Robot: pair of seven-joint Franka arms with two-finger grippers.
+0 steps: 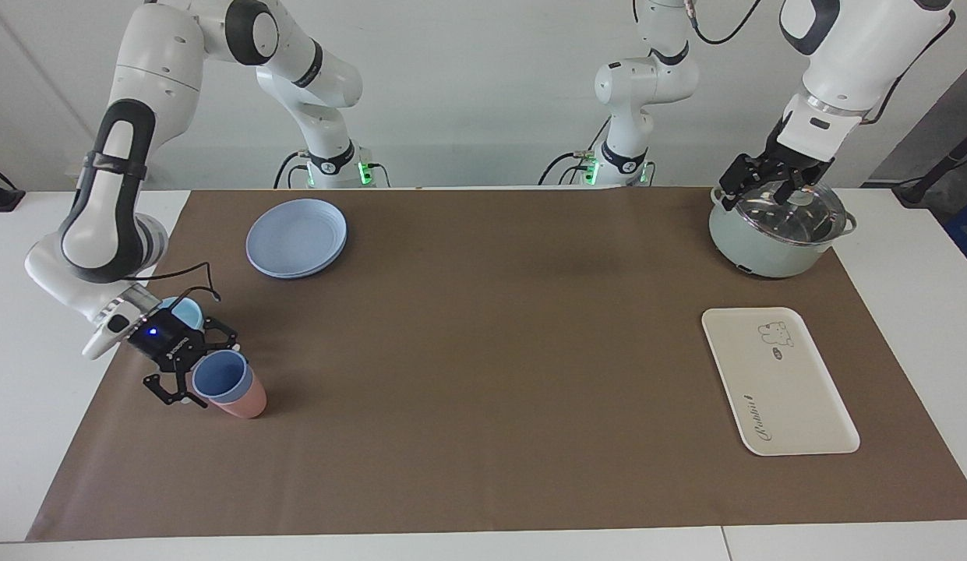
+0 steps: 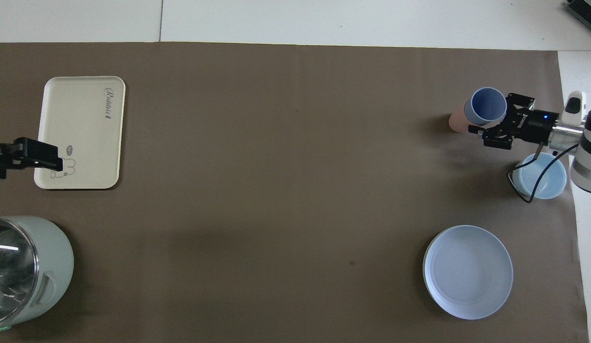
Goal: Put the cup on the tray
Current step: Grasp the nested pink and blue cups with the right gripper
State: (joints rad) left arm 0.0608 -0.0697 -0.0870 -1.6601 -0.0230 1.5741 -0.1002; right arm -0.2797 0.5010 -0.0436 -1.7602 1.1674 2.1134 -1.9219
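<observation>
The periwinkle-blue cup stands nested inside a salmon-pink cup at the right arm's end of the table. My right gripper is low beside it and open, one finger on each side of the cup's rim; I cannot tell whether they touch it. The cream tray lies flat at the left arm's end with nothing on it. My left gripper hangs open high above the tray and holds nothing.
A pale green pot with a glass lid stands nearer to the robots than the tray. A light-blue bowl sits close to the right gripper's wrist. Stacked blue plates lie nearer to the robots.
</observation>
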